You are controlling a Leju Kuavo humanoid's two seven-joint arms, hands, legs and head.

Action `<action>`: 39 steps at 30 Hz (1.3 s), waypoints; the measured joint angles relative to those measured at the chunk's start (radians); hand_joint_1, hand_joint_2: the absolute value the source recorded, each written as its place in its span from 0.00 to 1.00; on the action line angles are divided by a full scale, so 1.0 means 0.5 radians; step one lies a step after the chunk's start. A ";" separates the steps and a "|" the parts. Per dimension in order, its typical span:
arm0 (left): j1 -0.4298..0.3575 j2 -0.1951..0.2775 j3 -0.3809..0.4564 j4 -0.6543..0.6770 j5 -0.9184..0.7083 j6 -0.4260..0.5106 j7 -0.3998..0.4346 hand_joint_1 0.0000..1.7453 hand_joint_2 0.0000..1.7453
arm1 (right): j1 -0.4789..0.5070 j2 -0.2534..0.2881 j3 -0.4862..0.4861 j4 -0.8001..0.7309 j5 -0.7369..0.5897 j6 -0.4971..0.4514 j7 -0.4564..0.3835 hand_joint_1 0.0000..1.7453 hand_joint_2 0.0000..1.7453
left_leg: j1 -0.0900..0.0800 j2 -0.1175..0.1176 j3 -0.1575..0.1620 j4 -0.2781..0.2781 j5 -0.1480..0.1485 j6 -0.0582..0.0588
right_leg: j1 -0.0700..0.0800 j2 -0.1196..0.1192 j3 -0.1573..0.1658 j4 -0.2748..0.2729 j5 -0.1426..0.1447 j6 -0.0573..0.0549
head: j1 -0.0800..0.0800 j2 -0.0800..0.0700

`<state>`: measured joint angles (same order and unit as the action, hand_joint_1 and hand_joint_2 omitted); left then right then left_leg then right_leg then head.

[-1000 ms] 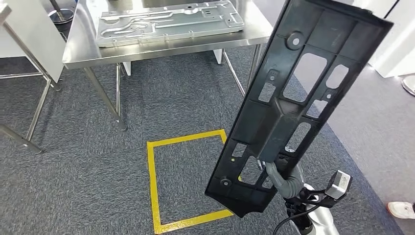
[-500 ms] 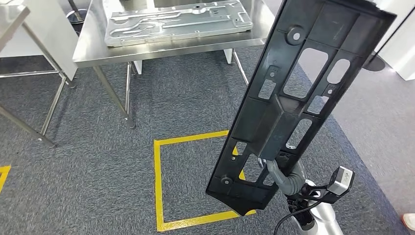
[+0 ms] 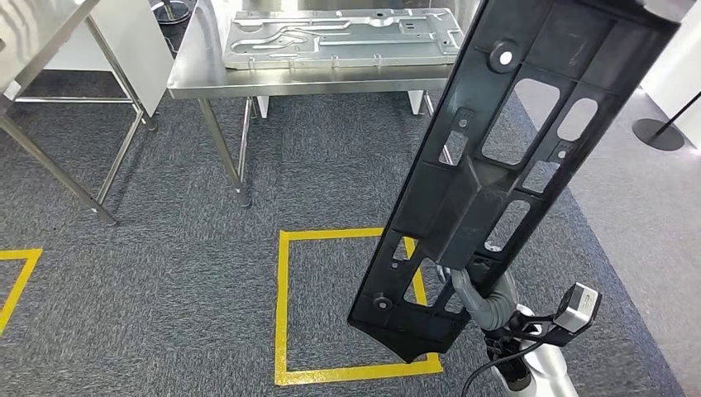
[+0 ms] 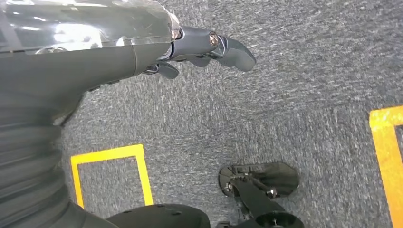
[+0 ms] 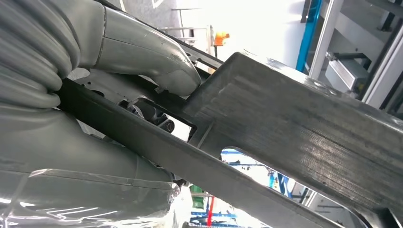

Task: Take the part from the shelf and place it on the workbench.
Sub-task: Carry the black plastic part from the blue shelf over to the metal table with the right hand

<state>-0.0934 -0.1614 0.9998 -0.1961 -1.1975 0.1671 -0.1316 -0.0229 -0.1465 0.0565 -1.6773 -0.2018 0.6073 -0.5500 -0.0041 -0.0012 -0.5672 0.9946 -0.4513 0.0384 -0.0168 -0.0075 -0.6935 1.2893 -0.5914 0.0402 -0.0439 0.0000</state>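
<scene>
A long black plastic part (image 3: 504,157) with several cut-outs stands nearly upright in front of me, leaning to the right. My right hand (image 3: 484,296) grips it near its lower end; in the right wrist view the thumb (image 5: 152,57) presses on the part (image 5: 294,123). The steel workbench (image 3: 215,70) stands ahead at the upper middle, with a silver stamped metal panel (image 3: 343,37) lying on it. My left hand (image 4: 209,47) hangs over the carpet with its fingers loosely curled and nothing in them.
A yellow taped square (image 3: 285,314) marks the grey carpet just ahead of me, and another yellow corner (image 3: 21,265) lies at the left. A second steel table's legs (image 3: 58,165) stand at the left. A stanchion base (image 3: 657,132) sits at the right.
The camera has turned, so the workbench and the yellow square have shifted right in the picture. The part stays gripped in my right hand at the same tilt.
</scene>
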 joint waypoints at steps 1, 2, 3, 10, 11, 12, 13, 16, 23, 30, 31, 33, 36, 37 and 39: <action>-0.001 0.000 0.000 0.000 0.000 0.000 0.000 0.00 1.00 | 0.001 0.000 -0.003 0.000 0.000 0.000 0.001 1.00 1.00 | 0.000 -0.009 0.003 0.003 -0.002 -0.002 | 0.000 0.000 0.052 -0.118 0.076 -0.006 | 0.000 0.000; -0.001 0.000 0.000 0.000 0.000 0.000 0.000 0.00 1.00 | 0.001 0.000 -0.005 -0.001 0.000 0.000 0.002 1.00 1.00 | 0.000 -0.018 0.005 0.007 -0.005 -0.006 | 0.001 0.001 0.121 -0.272 0.153 -0.014 | 0.000 0.000; -0.002 0.000 0.000 0.000 0.000 0.000 -0.001 0.00 1.00 | -0.001 0.001 -0.008 -0.001 0.000 0.000 0.004 1.00 1.00 | -0.004 -0.025 0.005 0.011 -0.009 -0.012 | 0.005 0.002 0.186 -0.410 0.206 -0.023 | 0.000 0.000; -0.002 0.001 0.000 0.000 -0.006 0.002 -0.015 0.00 1.00 | -0.002 0.002 -0.015 -0.004 0.000 -0.001 0.012 1.00 1.00 | -0.001 -0.028 -0.034 0.086 -0.066 -0.082 | 0.010 -0.001 0.250 -0.577 0.254 -0.095 | -0.001 0.000; -0.003 0.001 -0.001 0.000 -0.008 0.001 -0.019 0.00 1.00 | -0.001 0.001 -0.015 -0.004 0.001 -0.002 0.012 1.00 1.00 | 0.001 -0.024 -0.076 0.182 -0.124 -0.094 | 0.005 -0.005 0.253 -0.583 0.256 -0.105 | -0.001 0.000; -0.002 0.002 -0.001 0.000 -0.009 0.000 -0.022 0.00 1.00 | 0.000 0.001 -0.015 -0.004 0.002 -0.003 0.012 1.00 1.00 | 0.004 -0.020 -0.135 0.314 -0.196 -0.103 | 0.007 -0.008 0.253 -0.582 0.255 -0.110 | -0.001 0.000; -0.002 0.001 0.000 0.000 -0.008 -0.002 -0.027 0.00 1.00 | 0.003 0.000 -0.015 -0.005 0.004 -0.003 0.013 1.00 1.00 | 0.008 -0.017 -0.202 0.462 -0.264 -0.109 | 0.008 -0.011 0.252 -0.582 0.254 -0.113 | -0.001 0.000; -0.003 0.001 0.000 0.000 -0.003 -0.007 -0.044 0.00 1.00 | 0.014 -0.001 -0.015 -0.004 0.008 -0.006 0.019 1.00 1.00 | 0.013 -0.013 -0.264 0.607 -0.274 -0.115 | 0.009 0.000 0.254 -0.580 0.253 -0.113 | -0.001 0.000; -0.006 0.008 -0.001 0.000 -0.004 -0.015 -0.052 0.00 1.00 | 0.010 -0.002 -0.015 -0.004 0.011 -0.017 0.025 1.00 1.00 | -0.006 -0.018 0.026 0.004 -0.034 -0.050 | 0.012 0.035 0.250 -0.578 0.261 -0.062 | -0.001 0.000; -0.006 0.009 -0.001 0.000 -0.011 -0.025 -0.053 0.00 1.00 | 0.004 0.015 -0.018 -0.007 0.011 -0.031 0.024 1.00 1.00 | 0.007 -0.015 0.038 -0.034 -0.003 0.000 | 0.000 0.025 -0.012 -0.017 -0.011 -0.011 | 0.000 0.000; -0.005 0.009 -0.001 0.000 -0.011 -0.026 -0.053 0.00 1.00 | 0.006 0.015 -0.018 -0.006 0.011 -0.031 0.024 1.00 1.00 | 0.006 -0.015 0.038 -0.032 -0.004 0.000 | 0.000 0.025 -0.033 0.020 -0.001 -0.010 | 0.000 0.000; -0.005 0.009 -0.001 0.000 -0.012 -0.034 -0.053 0.00 1.00 | 0.005 0.015 -0.018 -0.005 0.011 -0.031 0.024 1.00 1.00 | 0.006 -0.017 0.039 -0.024 -0.008 -0.004 | 0.001 0.025 0.045 -0.150 0.120 -0.016 | 0.000 0.000; -0.007 0.009 -0.001 0.000 -0.013 -0.051 -0.054 0.00 1.00 | -0.005 0.015 -0.018 -0.006 0.010 -0.030 0.024 1.00 1.00 | -0.001 -0.020 0.033 -0.004 -0.023 -0.024 | 0.009 0.022 0.227 -0.534 0.261 -0.040 | 0.000 0.000; -0.008 0.009 -0.001 0.000 -0.014 -0.055 -0.054 0.00 1.00 | -0.006 0.015 -0.018 -0.007 0.010 -0.030 0.024 1.00 1.00 | -0.004 -0.020 0.029 -0.001 -0.026 -0.033 | 0.015 0.021 0.241 -0.572 0.263 -0.049 | -0.001 0.000; -0.008 0.009 -0.001 0.000 -0.014 -0.059 -0.054 0.00 1.00 | -0.007 0.015 -0.018 -0.008 0.009 -0.030 0.024 1.00 1.00 | -0.005 -0.019 0.025 0.001 -0.029 -0.055 | 0.018 0.023 0.238 -0.577 0.265 -0.067 | -0.001 0.000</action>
<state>-0.0974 -0.1569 0.9995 -0.1961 -1.2045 0.1375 -0.1587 -0.0261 -0.1389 0.0474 -1.6812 -0.1971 0.5924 -0.5379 -0.0064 -0.0108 -0.5549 0.9951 -0.4659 0.0110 -0.0080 0.0039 -0.5743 1.0009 -0.4589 0.0067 -0.0443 0.0000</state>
